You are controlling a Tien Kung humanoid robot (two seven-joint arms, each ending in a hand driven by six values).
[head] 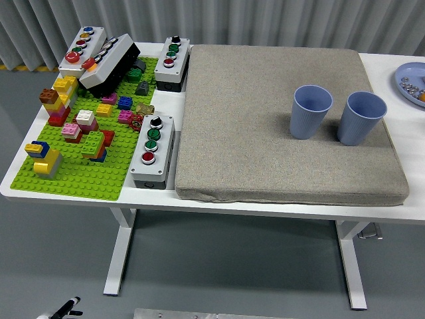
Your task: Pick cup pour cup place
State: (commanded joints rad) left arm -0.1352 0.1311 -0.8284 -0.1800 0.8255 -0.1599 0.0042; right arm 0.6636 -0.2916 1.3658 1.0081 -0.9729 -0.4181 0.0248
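Observation:
Two blue-grey cups stand upright side by side on the grey mat (265, 166), toward its right side. The left cup (310, 111) and the right cup (360, 117) are a small gap apart, and what is inside them cannot be made out. Only a sliver of my left hand (68, 307) shows at the bottom left corner, far below the table and nowhere near the cups. My right hand is out of sight.
A green brick baseplate (80, 179) with several coloured bricks fills the table's left side. Four button boxes (153, 149) (172, 63) (83, 48) stand on and around it, one of them tilted. A blue plate (412, 83) with small items sits at the right edge.

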